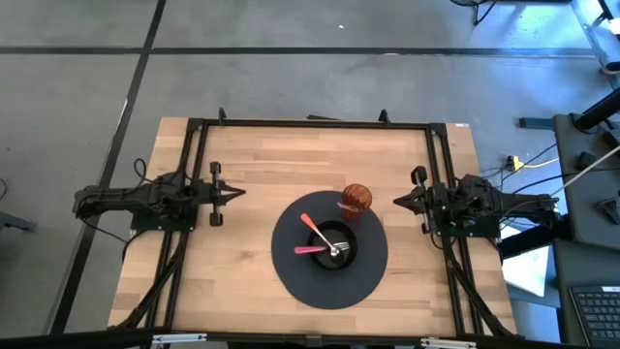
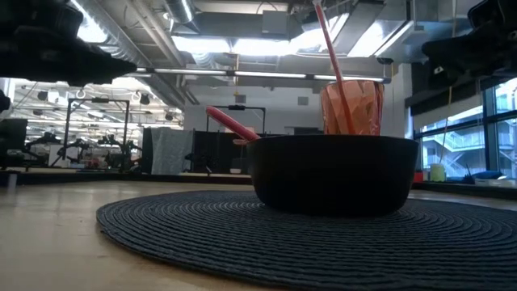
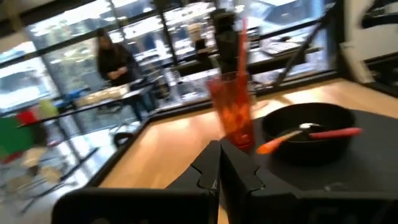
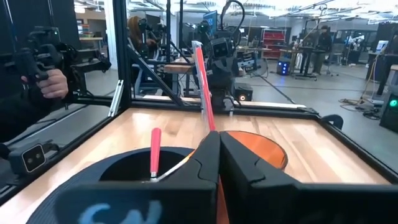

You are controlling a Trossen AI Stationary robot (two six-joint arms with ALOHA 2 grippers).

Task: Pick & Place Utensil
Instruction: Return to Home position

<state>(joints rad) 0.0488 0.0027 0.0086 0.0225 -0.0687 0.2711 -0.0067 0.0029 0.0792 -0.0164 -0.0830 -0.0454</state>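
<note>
Tabletop (image 1: 252,165) of pale wood lies under both arms as we look down from above. Between the two sets of fingertips, somewhat nearer the right ones, we find a round dark mat (image 1: 291,281). The left gripper (image 1: 240,193) hangs short of the mat's rim with its fingers pressed together on nothing, pointing across the table. The right gripper (image 1: 397,201) faces it, its fingers likewise closed and empty. At the mat's middle sits the black bowl (image 2: 335,174), apart from both pairs of fingers. An orange cup (image 1: 356,200) stands just beside the bowl, closer to the right fingers, with a pink stick (image 4: 204,87) upright in it. In the bowl we see the orange spoon (image 1: 313,226) and the pink fork (image 1: 308,250), their handles leaning over the rim toward the left fingers.
</note>
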